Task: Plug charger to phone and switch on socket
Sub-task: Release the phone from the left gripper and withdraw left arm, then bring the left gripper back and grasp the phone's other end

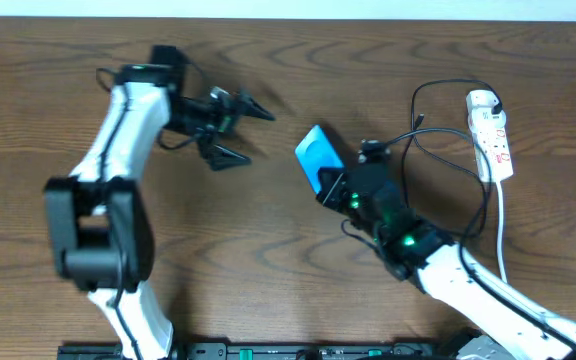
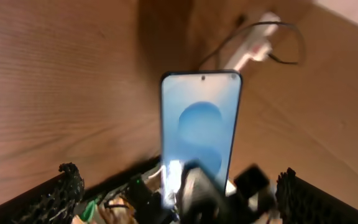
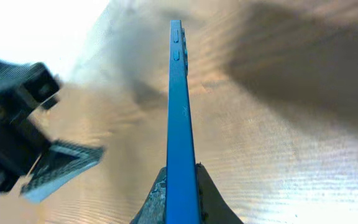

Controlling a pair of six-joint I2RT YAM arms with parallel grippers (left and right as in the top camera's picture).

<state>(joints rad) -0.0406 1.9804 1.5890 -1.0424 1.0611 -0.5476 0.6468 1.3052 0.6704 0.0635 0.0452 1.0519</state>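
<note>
My right gripper (image 1: 330, 185) is shut on the lower end of the phone (image 1: 317, 157) and holds it tilted up off the table. In the right wrist view the phone (image 3: 179, 118) shows edge-on between the jaws (image 3: 180, 198). In the left wrist view its blue screen (image 2: 201, 121) faces the camera. My left gripper (image 1: 251, 135) is open and empty, left of the phone and pointing at it. The socket (image 1: 492, 135) lies at the far right. The charger's white plug head (image 1: 481, 100) sits at its top end. The black cable (image 1: 446, 150) loops on the table beside it.
The socket (image 2: 253, 53) and cable loop (image 2: 288, 43) lie behind the phone in the left wrist view. The socket's white cord (image 1: 501, 225) runs toward the front edge at the right. My left gripper's fingers (image 3: 39, 146) show at the left of the right wrist view.
</note>
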